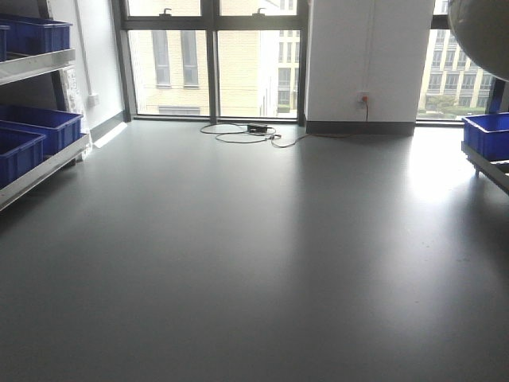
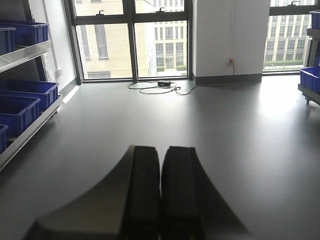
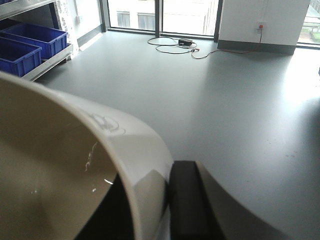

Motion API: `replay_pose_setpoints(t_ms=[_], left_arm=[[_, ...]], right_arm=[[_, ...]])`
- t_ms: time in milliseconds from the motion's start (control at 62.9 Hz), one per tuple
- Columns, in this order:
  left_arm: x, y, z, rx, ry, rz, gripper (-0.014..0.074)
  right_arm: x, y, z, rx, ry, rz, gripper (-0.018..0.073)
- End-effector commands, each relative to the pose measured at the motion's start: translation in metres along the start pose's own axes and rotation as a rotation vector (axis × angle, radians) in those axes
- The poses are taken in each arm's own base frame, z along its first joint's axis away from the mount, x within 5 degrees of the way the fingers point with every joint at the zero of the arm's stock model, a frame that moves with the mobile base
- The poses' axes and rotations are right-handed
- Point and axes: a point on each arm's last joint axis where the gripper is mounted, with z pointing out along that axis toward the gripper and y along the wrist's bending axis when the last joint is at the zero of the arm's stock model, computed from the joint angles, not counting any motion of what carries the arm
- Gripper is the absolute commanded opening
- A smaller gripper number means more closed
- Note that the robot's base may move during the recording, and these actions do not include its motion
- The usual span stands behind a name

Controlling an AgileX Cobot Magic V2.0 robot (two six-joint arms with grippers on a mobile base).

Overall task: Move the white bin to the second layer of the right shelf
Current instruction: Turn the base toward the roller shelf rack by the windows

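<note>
My right gripper [image 3: 150, 176] is shut on the white bin [image 3: 125, 135]. One dark finger [image 3: 187, 200] presses the outside of the bin's wall and the other sits inside the rim. The bin's cream interior fills the lower left of the right wrist view. In the front view its rounded base [image 1: 481, 32] hangs in the top right corner. The right shelf [image 1: 487, 165] shows only as a steel edge at the far right, carrying a blue crate [image 1: 487, 132]. I cannot tell which level is its second layer. My left gripper [image 2: 161, 148] is shut on nothing, above bare floor.
A left rack [image 1: 44, 163] holds several blue crates [image 1: 44, 126] on two levels. Grey floor [image 1: 254, 255] stretches to the windows. A cable and power brick [image 1: 256, 129] lie by the far wall, next to a white pillar [image 1: 366, 60].
</note>
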Motion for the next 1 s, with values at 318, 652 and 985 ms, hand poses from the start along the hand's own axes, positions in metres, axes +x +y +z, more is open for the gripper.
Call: replay_pose_setpoints(t_ms=[318, 652, 985], left_arm=[[0.0041, 0.0002, 0.0003, -0.004, -0.061, -0.009, 0.0085], [0.0041, 0.0002, 0.0003, -0.004, -0.061, -0.009, 0.0085], [0.0041, 0.0002, 0.0003, -0.004, -0.061, -0.009, 0.0085]], right_arm=[[-0.0194, 0.0010, -0.0034, -0.009, -0.130, -0.007, 0.0057], [-0.0194, 0.0010, -0.0034, -0.009, -0.130, -0.007, 0.0057], [-0.0194, 0.0010, -0.0034, -0.009, -0.130, -0.007, 0.0057]])
